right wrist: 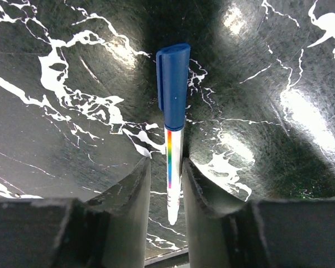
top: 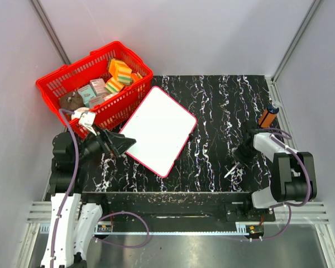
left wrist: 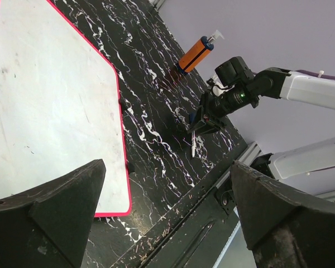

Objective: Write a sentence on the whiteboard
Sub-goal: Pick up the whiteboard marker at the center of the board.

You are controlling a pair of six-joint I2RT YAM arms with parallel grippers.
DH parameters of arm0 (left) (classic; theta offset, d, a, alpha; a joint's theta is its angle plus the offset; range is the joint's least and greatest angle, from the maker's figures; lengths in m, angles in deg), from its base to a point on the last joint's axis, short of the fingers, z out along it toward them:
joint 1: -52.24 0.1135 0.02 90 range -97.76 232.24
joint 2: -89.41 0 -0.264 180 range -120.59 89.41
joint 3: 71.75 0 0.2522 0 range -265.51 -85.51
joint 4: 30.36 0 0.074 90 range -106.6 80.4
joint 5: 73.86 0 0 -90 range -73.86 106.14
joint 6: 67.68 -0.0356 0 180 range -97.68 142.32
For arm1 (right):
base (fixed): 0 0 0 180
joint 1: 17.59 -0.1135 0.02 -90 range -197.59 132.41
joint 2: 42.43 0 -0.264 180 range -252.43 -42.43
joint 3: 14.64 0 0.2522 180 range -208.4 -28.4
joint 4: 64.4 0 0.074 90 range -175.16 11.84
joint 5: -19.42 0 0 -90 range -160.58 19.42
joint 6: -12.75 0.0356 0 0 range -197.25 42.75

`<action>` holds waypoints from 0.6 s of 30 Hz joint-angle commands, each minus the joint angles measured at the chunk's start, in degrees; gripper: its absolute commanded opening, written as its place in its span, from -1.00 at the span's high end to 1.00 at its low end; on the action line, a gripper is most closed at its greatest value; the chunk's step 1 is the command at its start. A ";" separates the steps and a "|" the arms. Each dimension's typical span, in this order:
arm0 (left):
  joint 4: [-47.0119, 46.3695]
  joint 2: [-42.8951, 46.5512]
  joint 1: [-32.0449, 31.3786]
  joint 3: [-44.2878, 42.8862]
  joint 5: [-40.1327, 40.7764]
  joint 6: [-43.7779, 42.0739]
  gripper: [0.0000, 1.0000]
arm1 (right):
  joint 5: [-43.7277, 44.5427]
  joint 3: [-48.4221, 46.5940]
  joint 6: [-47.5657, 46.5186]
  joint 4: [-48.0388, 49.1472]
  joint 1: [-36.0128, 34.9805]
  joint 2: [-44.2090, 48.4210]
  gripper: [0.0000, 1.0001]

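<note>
- The black, white-veined table (top: 223, 111) carries everything; both arms stand at its near edge.
- A red basket (top: 118, 107) sits at the far left corner. It holds yellow-and-green sponges (top: 120, 71) and small pastel boxes (top: 95, 89).
- The whiteboard (top: 162, 128) lies flat on the table, left of centre and turned at an angle. One corner is just beside the basket's front wall. Its pink-red rim has small black pieces on it, and the left wrist view shows only faint grey smudges on its white face.
- The left arm reaches toward the board's left corner. The left gripper (top: 120, 144) hangs there with its jaws spread wide and nothing between them. From above, one black finger overlaps the board's edge; it is well above the board, not touching it.
- The right arm bends down to the table on the right side, well apart from the board.
- The right gripper (right wrist: 166, 163) is down at the tabletop, its two fingers (right wrist: 137, 212) flanking the barrel of a marker. The jaws are narrow and close to the barrel, with a thin dark slit on one side. Whether they already pinch it cannot be told.
- An orange bottle (top: 267, 116) with a dark band lies near the far right edge, beyond the right gripper.
- The marker (right wrist: 173, 84) lies on the table. It has a blue cap and a white barrel with a rainbow stripe, and the cap points away from the wrist.
</note>
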 commanded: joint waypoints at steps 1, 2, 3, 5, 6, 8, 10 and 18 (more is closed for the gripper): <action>-0.63 -0.59 -0.14 -2.33 0.13 -0.90 -0.98 | -0.06 5.75 1.83 8.75 -0.39 0.17 0.41; -0.54 -0.68 -0.05 -2.50 0.13 -0.90 -0.98 | 0.11 6.19 1.74 9.19 -0.31 0.79 0.43; -0.54 -0.85 -0.14 -2.42 0.13 -0.99 -0.98 | -0.06 6.72 1.74 9.63 -0.31 1.23 0.43; -0.63 -1.12 -0.05 -2.77 -0.04 -1.07 -0.98 | -0.32 6.90 1.39 10.25 -0.31 1.58 0.45; -0.63 -1.21 -0.14 -2.86 -0.04 -1.25 -0.98 | -0.32 6.55 1.21 10.25 -0.39 1.32 0.59; -0.54 -1.56 -0.14 -3.38 -0.66 -1.60 -0.98 | -0.59 5.93 0.42 9.72 -0.31 0.27 0.77; -0.28 -2.26 -0.14 -3.73 -0.83 -2.04 -0.98 | -0.94 4.70 -0.54 8.94 -0.31 -1.31 1.00; 4.20 -4.37 -1.63 -6.98 -1.98 -5.73 -0.98 | -4.54 2.16 -4.05 8.14 -0.39 4.54 1.00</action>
